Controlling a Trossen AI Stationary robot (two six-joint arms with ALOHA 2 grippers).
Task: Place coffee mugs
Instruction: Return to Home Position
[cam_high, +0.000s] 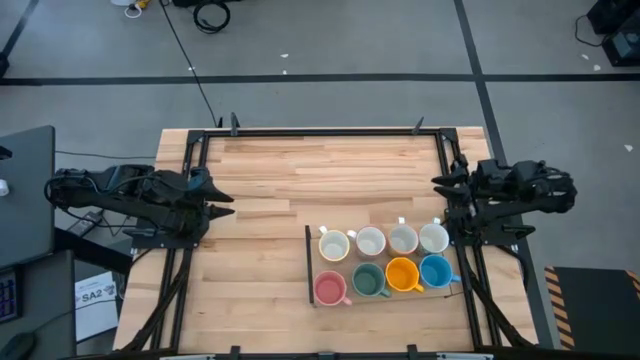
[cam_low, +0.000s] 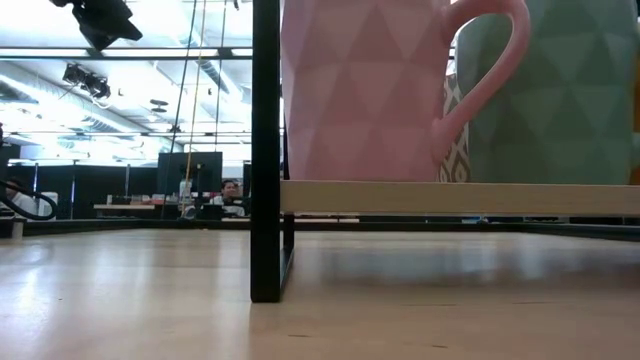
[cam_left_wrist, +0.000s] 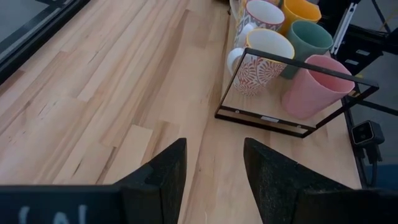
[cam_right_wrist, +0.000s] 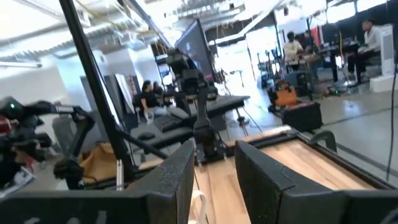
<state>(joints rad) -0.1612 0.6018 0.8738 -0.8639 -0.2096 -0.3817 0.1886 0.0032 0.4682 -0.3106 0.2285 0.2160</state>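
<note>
The left gripper (cam_high: 225, 203) is hovering over the left side of the wooden table (cam_high: 270, 170). Its jaws are standing released, with nothing between the two dark fingers (cam_left_wrist: 163, 177). Ahead of those jaws and well apart from them, a low black-framed shelf (cam_high: 308, 265) is sitting on the table, carrying all eight coffee mugs in two rows of four.

In the row farther from the table's front edge, a cream patterned mug (cam_high: 333, 245) is standing nearest the left jaws. Next to it are sitting a pink-patterned mug (cam_high: 371, 241), a white mug (cam_high: 403, 239) and an end white mug (cam_high: 434, 237). In the front row, a pink mug (cam_high: 330, 289) is sitting closest to the left jaws, followed by a green mug (cam_high: 369, 280), an orange mug (cam_high: 402, 274) and a blue mug (cam_high: 436, 271). All are standing upright, each just beside its neighbours. The low view is showing the shelf's pale board raised clear of the table on a black post (cam_low: 266, 150).

The right gripper (cam_high: 440, 198) is hovering over the table's right edge. The end white mug is standing near its jaws, on their front-edge side. These jaws are parted a little, with its fingers (cam_right_wrist: 174, 180) gripping nothing.
</note>
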